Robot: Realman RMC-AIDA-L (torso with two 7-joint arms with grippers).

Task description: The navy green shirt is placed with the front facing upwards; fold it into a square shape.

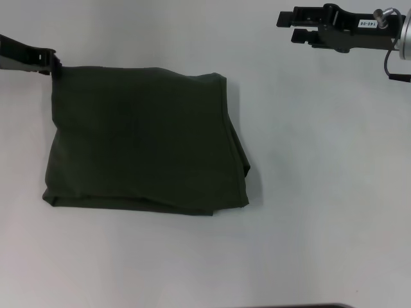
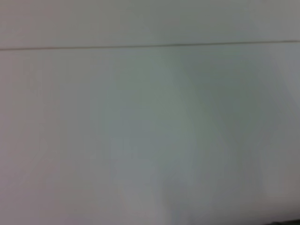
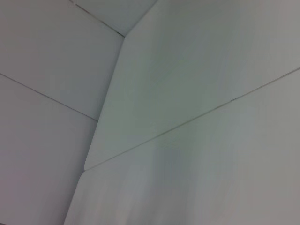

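The navy green shirt (image 1: 141, 138) lies folded into a rough square on the white table (image 1: 308, 160), plain green side up, with layered edges along its right and near sides. In the head view my left gripper (image 1: 50, 61) sits at the shirt's far left corner, touching or just at the cloth. My right gripper (image 1: 290, 27) hovers at the far right, well away from the shirt, open with nothing between its fingers. Neither wrist view shows the shirt or any gripper.
A pale surface (image 2: 150, 140) fills the left wrist view, with a thin seam line across it. Pale panels and seams (image 3: 187, 122) are all the right wrist view shows. A dark strip (image 1: 289, 305) runs along the near table edge.
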